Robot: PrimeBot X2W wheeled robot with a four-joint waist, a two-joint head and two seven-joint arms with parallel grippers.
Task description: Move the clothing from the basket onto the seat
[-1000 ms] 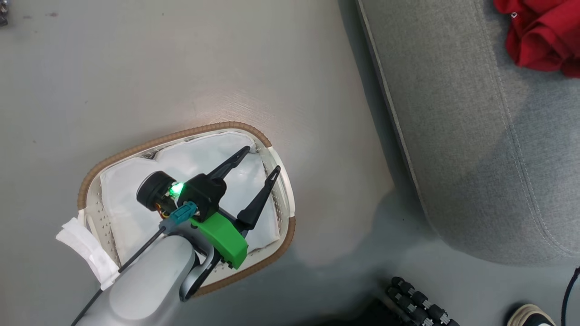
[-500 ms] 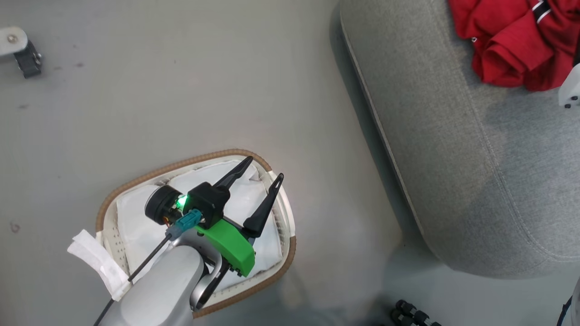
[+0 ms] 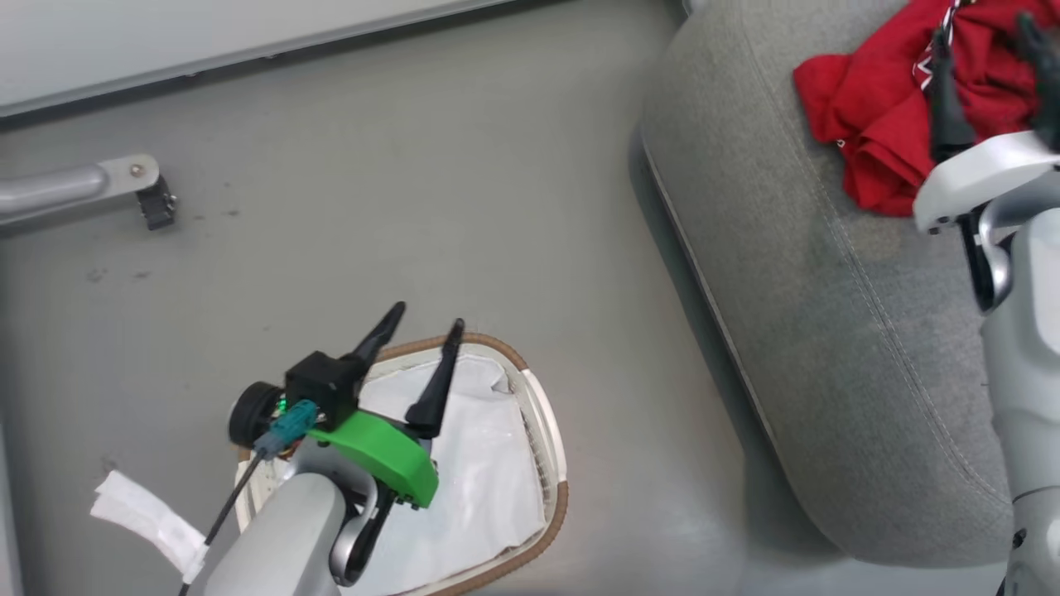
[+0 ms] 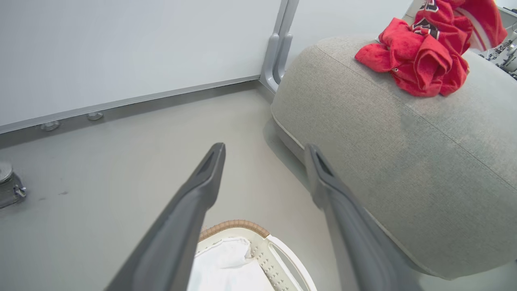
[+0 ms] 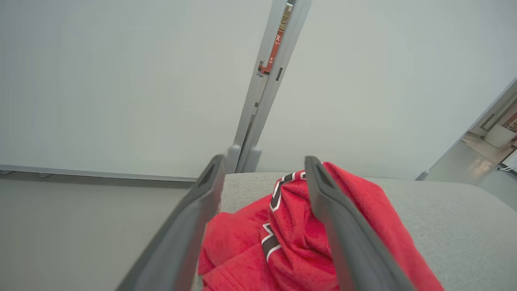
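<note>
The red clothing (image 3: 869,108) lies bunched on the grey seat (image 3: 828,331). It appears again in the left wrist view as a heap of clothing (image 4: 420,60) on the seat (image 4: 404,141). My right gripper (image 3: 983,33) hovers over it, open. In the right wrist view its gripper (image 5: 264,159) straddles the clothing (image 5: 303,242), which rests loose on the seat (image 5: 444,210). The basket (image 3: 513,360) stands on the floor with its white liner showing. My left gripper (image 3: 422,325) is open above its far rim, with nothing in it. The left wrist view has that gripper (image 4: 265,148) over the basket (image 4: 234,224).
A grey metal leg with a black foot (image 3: 141,186) sits on the floor at the far left. A white fabric strip (image 3: 141,513) hangs off my left arm's cable. A wall with a baseboard and a grey post (image 4: 278,48) stands behind the seat.
The head camera has shifted, so the whole picture moved. My right arm has come into view over the clothing on the seat. The left gripper stays open over the basket.
</note>
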